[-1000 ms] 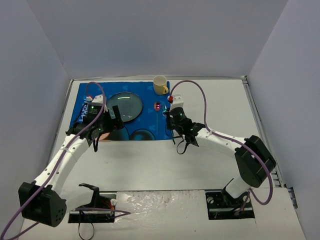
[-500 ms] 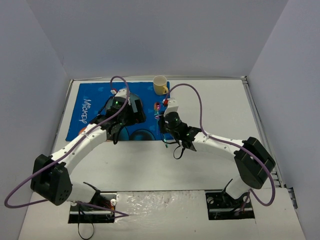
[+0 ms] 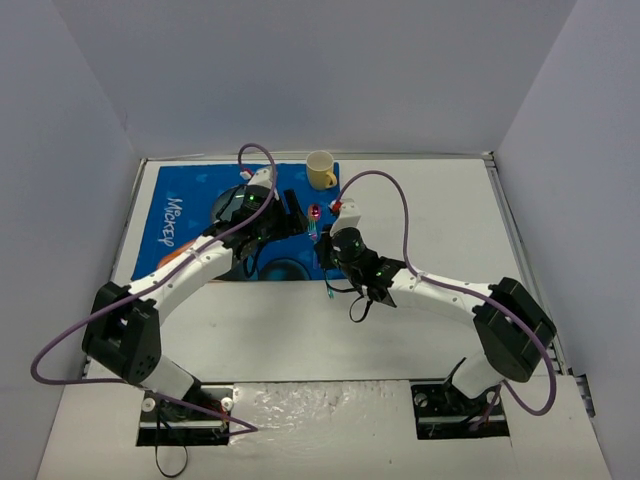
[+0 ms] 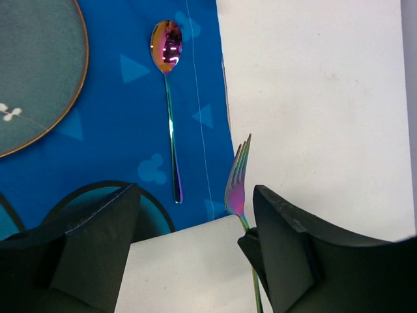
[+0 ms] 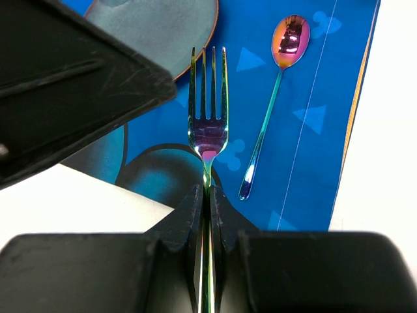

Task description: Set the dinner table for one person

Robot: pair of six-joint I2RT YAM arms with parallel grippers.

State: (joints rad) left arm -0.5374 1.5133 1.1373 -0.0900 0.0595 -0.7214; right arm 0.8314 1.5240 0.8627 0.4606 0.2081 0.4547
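Over the near edge of the mat (image 5: 313,169), the right claw (image 5: 207,195) is clamped tight on the neck of the fork (image 5: 207,130). In its own wrist view the fork's long axis runs toward 12 o'clock, tines away from the claw. The spoon (image 5: 288,42) lies flat on the mat at about 1 o'clock from the tines, nearly parallel but leaning a little right, and the plate (image 5: 163,26) sits at 11 o'clock. The fork hangs between them, closer to the spoon's handle end. I judge the left arm to be the one placed to lay it down, on the mat toward 10 o'clock of the bench (image 3: 450,210). The left claw (image 4: 195,189) stands partly open with nothing between its jaws, just beside the fork. The fork's handle sticks out below the right claw, and the left arm covers most of the plate in the top view. Whether the tines touch the mat I cannot tell.
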